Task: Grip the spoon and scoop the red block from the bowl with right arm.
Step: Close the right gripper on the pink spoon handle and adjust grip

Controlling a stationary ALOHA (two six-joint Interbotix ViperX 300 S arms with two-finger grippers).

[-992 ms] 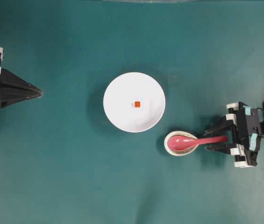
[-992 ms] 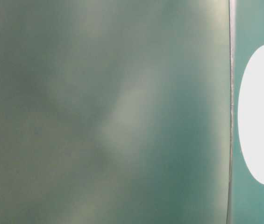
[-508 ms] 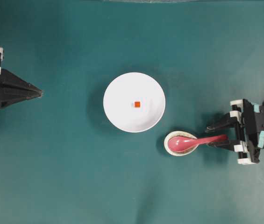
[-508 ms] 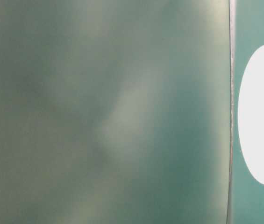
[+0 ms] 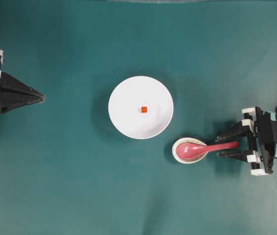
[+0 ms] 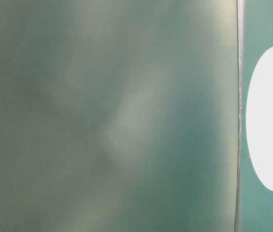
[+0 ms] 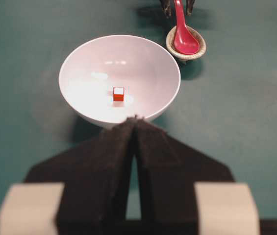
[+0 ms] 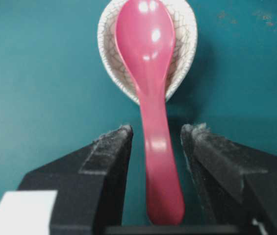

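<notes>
Currently, spoon [image 8: 154, 98]: handle between right arm [image 5: 229, 144] fingers [image 8: 104, 152], spread, ungripped.
Left fingers [image 7: 113, 161]: closed, empty.
Red block [image 5: 144, 109]: in bowl [image 5: 123, 117], unscooped.

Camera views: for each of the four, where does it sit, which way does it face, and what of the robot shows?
Overhead: above, looking straight down; left gripper, right gripper astride the spoon.
Table-level: blurred; only a white oval; no robot.
Left wrist: behind its shut fingers, facing the bowl and red block.
Right wrist: behind its open fingers, along the spoon handle.
Shared: the spoon in three views.
</notes>
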